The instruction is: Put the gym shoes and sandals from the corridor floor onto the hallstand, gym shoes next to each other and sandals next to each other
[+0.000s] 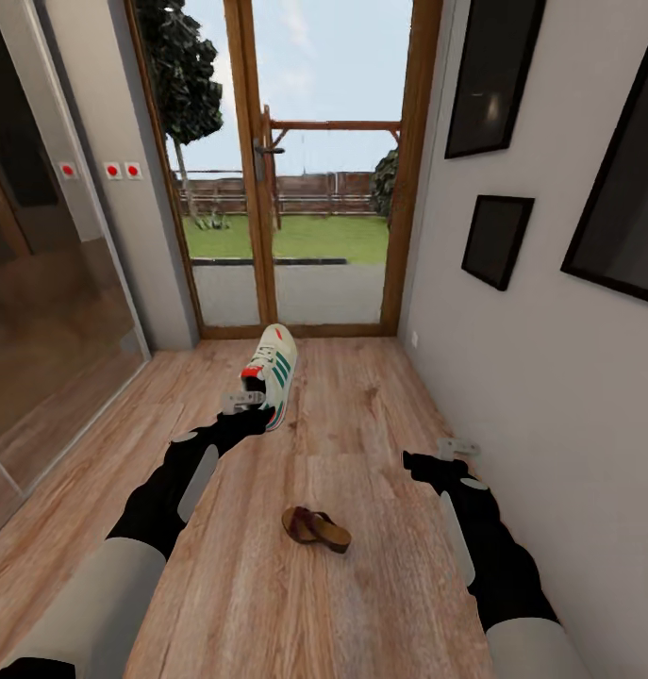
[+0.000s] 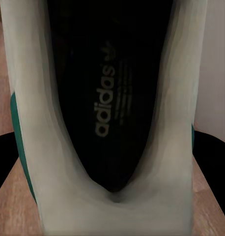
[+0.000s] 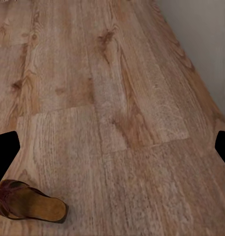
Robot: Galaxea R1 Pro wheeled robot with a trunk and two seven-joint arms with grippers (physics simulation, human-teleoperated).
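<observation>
My left gripper (image 1: 246,404) is shut on the heel end of a cream-white gym shoe (image 1: 274,370) with green stripes and a red tongue, toe pointing toward the glass door. Seen from the left wrist, the shoe's dark inside (image 2: 110,98) sits between the black fingers (image 2: 3,157). One dark brown sandal (image 1: 316,528) lies on the corridor floor (image 1: 380,396) between my arms, and the same sandal (image 3: 29,204) lies at the lower left of my right wrist view. My right gripper (image 1: 456,451) hangs open over bare planks near the right wall, holding nothing. The hallstand is out of view.
A wood-framed glass door (image 1: 305,189) closes the corridor's far end. Glossy mirrored wardrobe doors (image 1: 50,302) line the left side. The pale right wall (image 1: 550,377) carries black-framed pictures (image 1: 496,240) and stands close to my right arm.
</observation>
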